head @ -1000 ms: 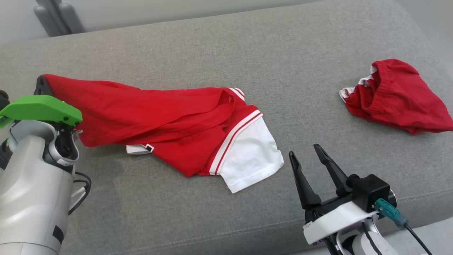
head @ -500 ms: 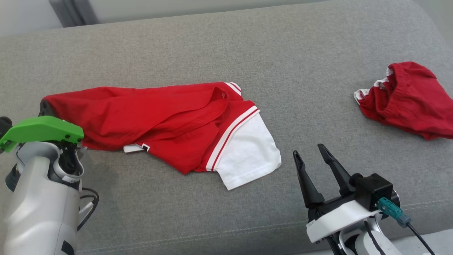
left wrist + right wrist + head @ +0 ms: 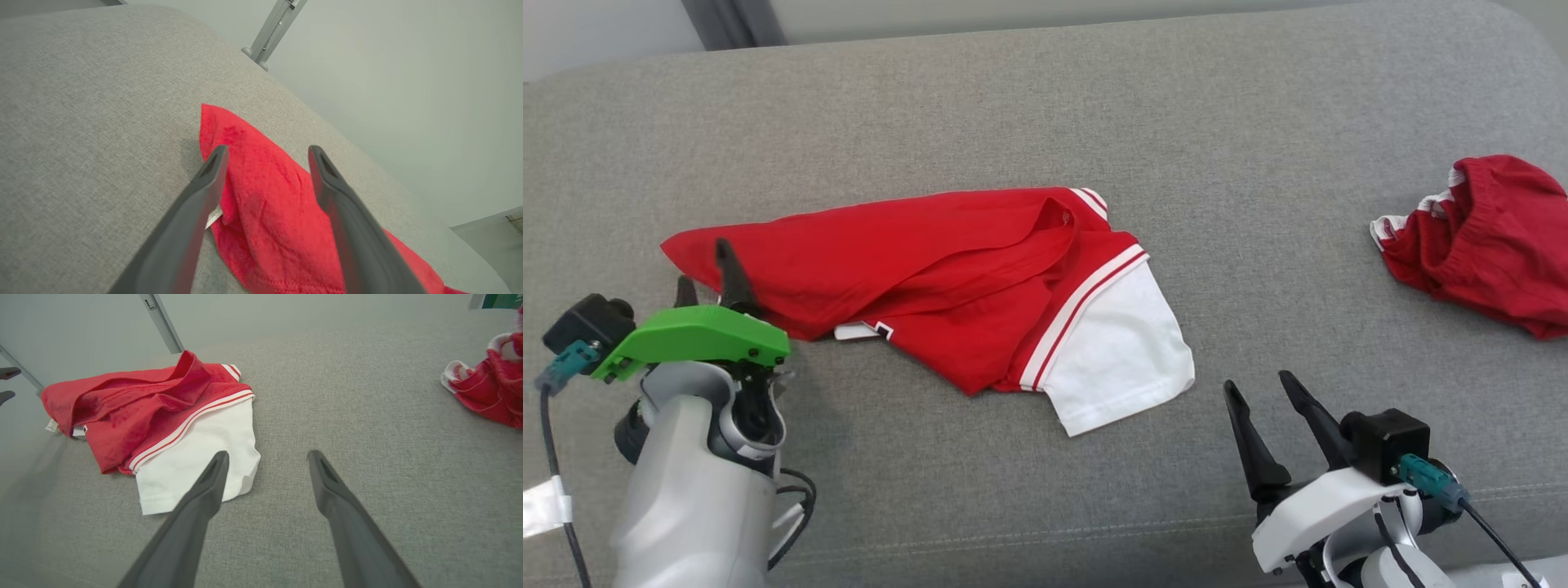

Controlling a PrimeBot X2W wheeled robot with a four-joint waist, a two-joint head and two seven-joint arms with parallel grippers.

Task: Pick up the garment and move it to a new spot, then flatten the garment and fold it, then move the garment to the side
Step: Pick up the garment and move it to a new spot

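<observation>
The garment (image 3: 947, 278) is a red shirt with a white, red-striped sleeve, lying crumpled on the grey cushion (image 3: 1013, 106). My left gripper (image 3: 703, 265) stands open over the garment's left end. In the left wrist view the red cloth (image 3: 265, 192) lies under and between the parted fingers of that gripper (image 3: 267, 149), with neither finger closed on it. My right gripper (image 3: 1258, 382) is open and empty, low at the right. In the right wrist view it (image 3: 265, 454) points at bare cushion just right of the shirt's (image 3: 163, 404) white sleeve.
A second red garment (image 3: 1486, 245) with white trim lies bunched at the cushion's far right, also seen as a red heap (image 3: 490, 392) from the right wrist. A grey metal post (image 3: 735, 20) stands behind the cushion. The cushion's front seam runs close to both arms.
My left gripper has opened and let go of the garment's left end, which now lies flat on the cushion. The head camera has shifted; the right gripper stays open.
</observation>
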